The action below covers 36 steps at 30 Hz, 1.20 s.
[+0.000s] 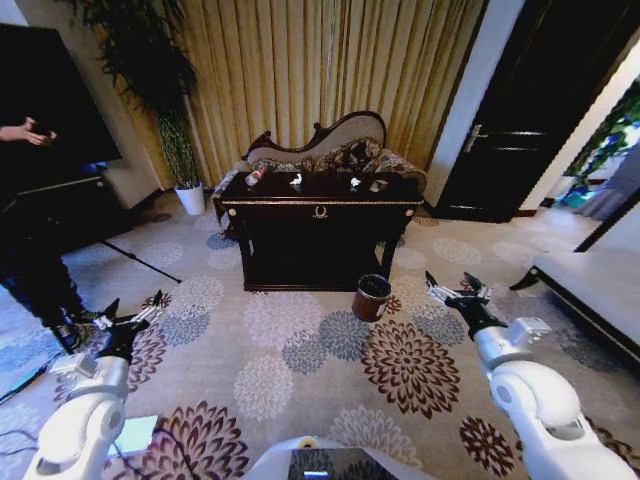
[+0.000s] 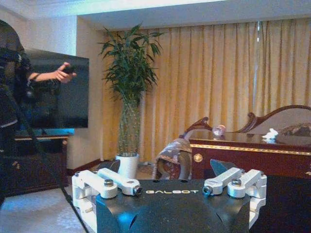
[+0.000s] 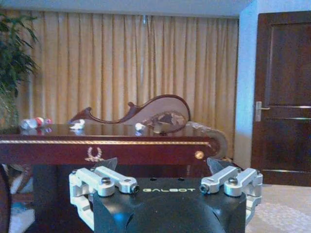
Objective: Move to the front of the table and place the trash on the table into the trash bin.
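Glossy gold-trimmed table (image 1: 320,212) holds trash (image 1: 256,176); both grippers' fingers (image 1: 152,300) spread, empty.

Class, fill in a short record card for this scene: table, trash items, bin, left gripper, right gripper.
table: dark console table with gold wreath emblem, ahead of the robot
trash: bottle at the table's left end; paper scraps and; dark piece
bin: reddish-brown trash bin on the carpet, before the table's right half
left gripper: open, empty, a little above table height
right gripper: open, empty, beside the bin
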{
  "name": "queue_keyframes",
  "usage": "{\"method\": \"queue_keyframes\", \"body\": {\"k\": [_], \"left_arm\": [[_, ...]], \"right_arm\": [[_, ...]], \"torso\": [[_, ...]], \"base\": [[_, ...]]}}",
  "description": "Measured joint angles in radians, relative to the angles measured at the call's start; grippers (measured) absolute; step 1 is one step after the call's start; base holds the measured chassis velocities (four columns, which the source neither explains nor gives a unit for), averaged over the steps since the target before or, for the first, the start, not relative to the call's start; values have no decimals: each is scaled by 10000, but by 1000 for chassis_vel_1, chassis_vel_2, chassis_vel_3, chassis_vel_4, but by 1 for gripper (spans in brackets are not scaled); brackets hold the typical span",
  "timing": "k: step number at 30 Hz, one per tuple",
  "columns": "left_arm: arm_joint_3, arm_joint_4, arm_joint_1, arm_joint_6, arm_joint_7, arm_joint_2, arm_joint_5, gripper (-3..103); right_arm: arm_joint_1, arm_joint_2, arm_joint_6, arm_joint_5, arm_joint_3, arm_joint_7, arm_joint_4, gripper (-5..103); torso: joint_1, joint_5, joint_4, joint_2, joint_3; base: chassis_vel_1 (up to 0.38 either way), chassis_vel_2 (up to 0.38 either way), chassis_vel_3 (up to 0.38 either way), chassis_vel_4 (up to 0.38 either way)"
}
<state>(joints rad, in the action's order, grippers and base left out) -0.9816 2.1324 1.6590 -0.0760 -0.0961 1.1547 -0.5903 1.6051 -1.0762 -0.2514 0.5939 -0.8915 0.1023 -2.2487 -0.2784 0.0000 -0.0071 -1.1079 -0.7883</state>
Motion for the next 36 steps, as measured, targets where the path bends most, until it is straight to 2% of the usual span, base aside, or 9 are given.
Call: {"method": "queue_keyframes", "body": {"k": [10, 36], "left_arm": [[-278, 552, 198, -90, 72, 245, -84, 100], [121, 152, 209, 52, 291, 347, 342, 100]], "right_arm": [[-13, -71, -260, -262, 18, 47, 404, 100], [13, -163, -255, -1, -85, 101, 93, 100]], "torso": [[0, 1, 0, 0, 0], [0, -1, 0, 0, 0]], "base": [[0, 0, 0, 0], [0, 0, 0, 0]]}}
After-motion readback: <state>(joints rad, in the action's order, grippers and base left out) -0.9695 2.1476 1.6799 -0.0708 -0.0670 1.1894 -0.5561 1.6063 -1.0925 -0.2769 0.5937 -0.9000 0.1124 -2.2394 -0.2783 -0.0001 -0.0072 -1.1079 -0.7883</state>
